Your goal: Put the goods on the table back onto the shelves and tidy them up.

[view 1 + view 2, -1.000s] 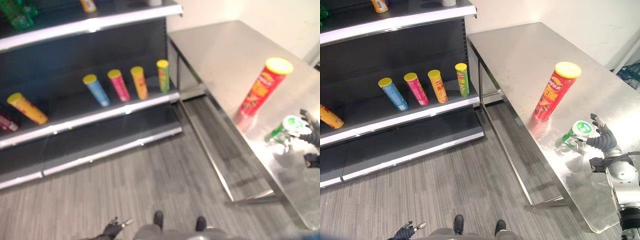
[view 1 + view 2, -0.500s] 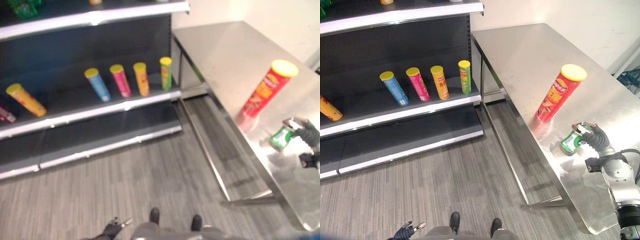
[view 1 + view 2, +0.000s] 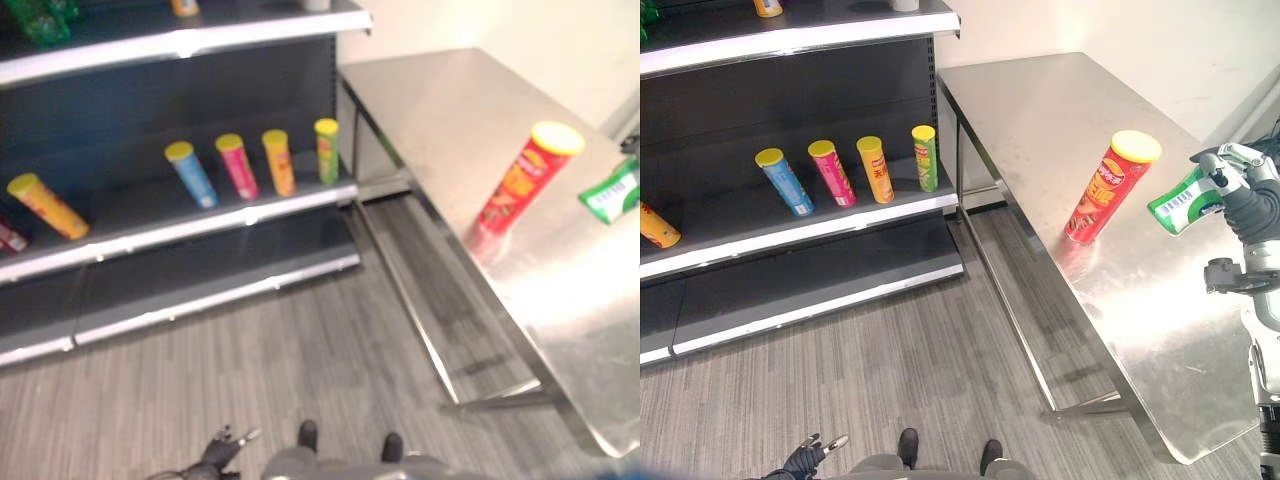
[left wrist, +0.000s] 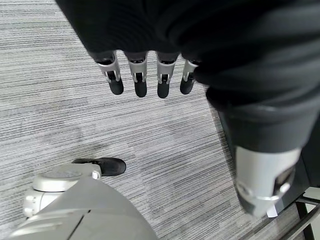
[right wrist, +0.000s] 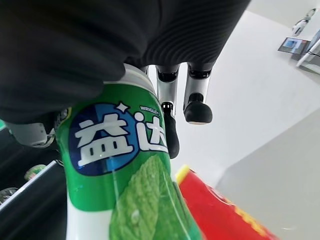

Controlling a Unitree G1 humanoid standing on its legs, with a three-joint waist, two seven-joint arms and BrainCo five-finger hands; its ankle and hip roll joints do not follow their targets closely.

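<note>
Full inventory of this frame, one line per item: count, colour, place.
Green-and-white gum bottle: 1, held in the air over the table's right side.
Tall red chip can with yellow lid: 1, upright on the steel table.
Steel table: 1, silver, right of the shelves.
Chip cans on the middle shelf: blue, pink, orange, green, all yellow-lidded, in a row; another orange can at the far left.
Dark shelf unit: 1, black with silver edges, left.
Grey striped floor: below.
Right hand: curled round the bottle.
Left hand: fingers straight, hanging over the floor.
</note>
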